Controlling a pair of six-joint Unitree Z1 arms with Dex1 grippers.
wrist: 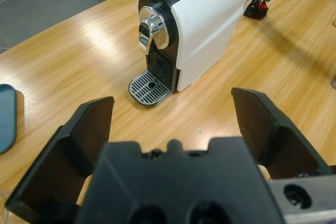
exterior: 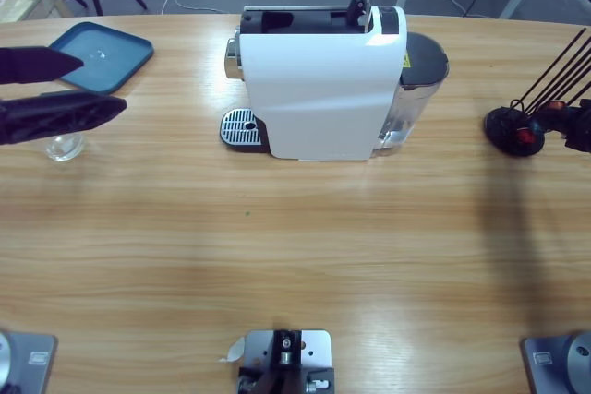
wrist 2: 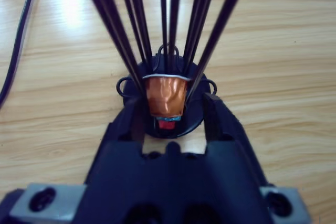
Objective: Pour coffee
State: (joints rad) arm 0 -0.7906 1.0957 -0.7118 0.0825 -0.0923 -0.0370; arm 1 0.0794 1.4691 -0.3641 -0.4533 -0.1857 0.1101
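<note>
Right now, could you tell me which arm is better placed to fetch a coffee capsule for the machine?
The right. Its gripper already sits at the capsule rack, jaws on either side of the copper capsule. The left gripper hangs open beyond the coffee machine's other end, near the blue tray.

Black gripper point(wrist: 173, 129), 2 ribbed jaws

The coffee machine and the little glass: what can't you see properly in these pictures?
- Glass, high view: the left tool covers its top, so any coffee inside can't be made out.
- Coffee machine, high view: its spout faces sideways, hidden from above.
- Orange capsule, right wrist view: rack rods cross it; whether the right tool touches it is unclear.
</note>
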